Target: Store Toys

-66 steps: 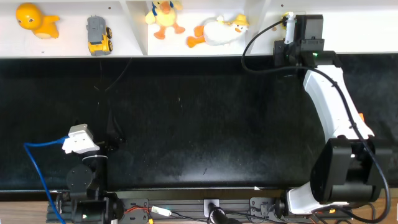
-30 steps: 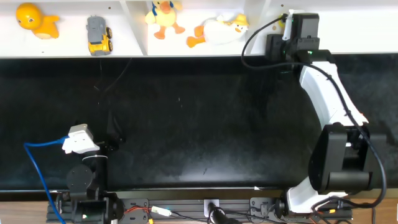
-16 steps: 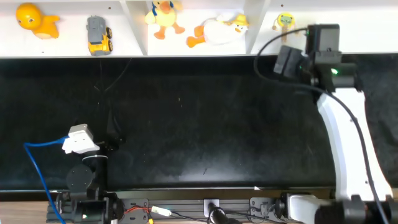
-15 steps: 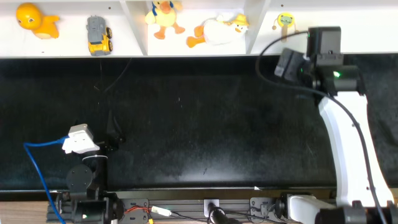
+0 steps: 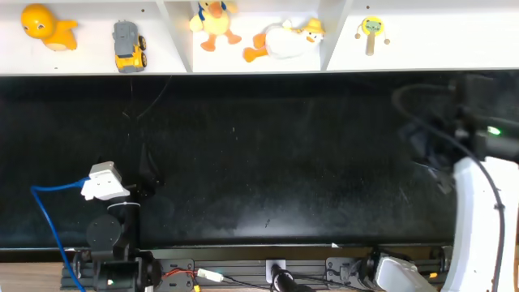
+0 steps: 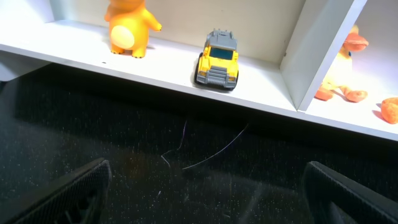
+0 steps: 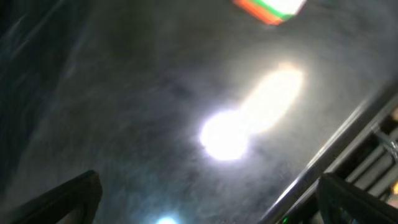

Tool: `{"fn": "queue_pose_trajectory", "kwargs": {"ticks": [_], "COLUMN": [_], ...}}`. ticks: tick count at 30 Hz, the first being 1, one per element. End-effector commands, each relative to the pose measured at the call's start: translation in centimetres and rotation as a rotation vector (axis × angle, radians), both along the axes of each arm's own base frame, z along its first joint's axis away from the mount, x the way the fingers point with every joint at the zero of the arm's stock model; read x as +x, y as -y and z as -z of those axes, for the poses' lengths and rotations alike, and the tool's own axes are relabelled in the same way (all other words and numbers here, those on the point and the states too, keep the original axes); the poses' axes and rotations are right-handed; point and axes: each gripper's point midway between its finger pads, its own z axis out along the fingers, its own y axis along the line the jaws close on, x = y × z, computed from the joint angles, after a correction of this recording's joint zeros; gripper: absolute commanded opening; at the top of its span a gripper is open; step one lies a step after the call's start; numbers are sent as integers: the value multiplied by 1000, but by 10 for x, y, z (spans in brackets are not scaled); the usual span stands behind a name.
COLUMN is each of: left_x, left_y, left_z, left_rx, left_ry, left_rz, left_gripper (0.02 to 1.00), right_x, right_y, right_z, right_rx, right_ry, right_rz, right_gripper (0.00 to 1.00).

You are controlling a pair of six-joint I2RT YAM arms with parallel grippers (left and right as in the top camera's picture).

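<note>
Toys stand in a white shelf along the far edge: an orange duck, a yellow truck, a plush duck, a white plush goose and a small yellow rattle-like toy alone in the right compartment. My right gripper is open and holds nothing above the black mat, well back from the shelf; its arm is at the right edge. My left gripper is open and empty, facing the orange duck and the truck.
The black mat covers the table between arms and shelf. A shelf divider separates the truck from the plush duck. An orange, green and white object lies midway between the mat's front and back edges. A blue cable loops by the left arm's base.
The right arm has pulled back from the right shelf compartment, down and to the right. The small yellow toy stays on the shelf. The left arm has not moved.
</note>
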Motion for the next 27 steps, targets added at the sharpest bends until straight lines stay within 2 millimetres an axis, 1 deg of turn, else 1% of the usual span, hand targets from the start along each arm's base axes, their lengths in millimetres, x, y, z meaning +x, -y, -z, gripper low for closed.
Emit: {"fn": "queue_pose_trajectory", "kwargs": {"ticks": [1, 4, 6, 10, 13, 18, 23, 27], "left_x": [0, 0, 0, 0, 0, 0, 0, 0], "left_y": [-1, -1, -1, -1, -1, -1, -1, -1], "left_z": [-1, -1, -1, -1, -1, -1, -1, -1], "left_rx": [-19, -19, -19, -19, -19, -19, -19, -19], "left_ry": [13, 13, 13, 13, 13, 13, 12, 13], "left_rz": [-10, -10, -10, -10, -10, -10, -10, -10], "left_gripper": [998, 998, 998, 996, 998, 996, 998, 998], "right_x": [-22, -36, -41, -43, -39, -25, -17, -10], "right_y": [36, 65, 81, 108, 123, 138, 147, 155], "right_z": [-10, -11, -13, -13, -6, 21, 56, 79], "right_rx": [24, 3, -15, -62, -88, -65, -2, 24], "right_ry": [66, 78, 100, 143, 161, 137, 64, 30], "right_rz": [177, 257, 286, 307, 313, 295, 302, 303], "right_gripper": [998, 998, 998, 998, 996, 996, 998, 996]}}
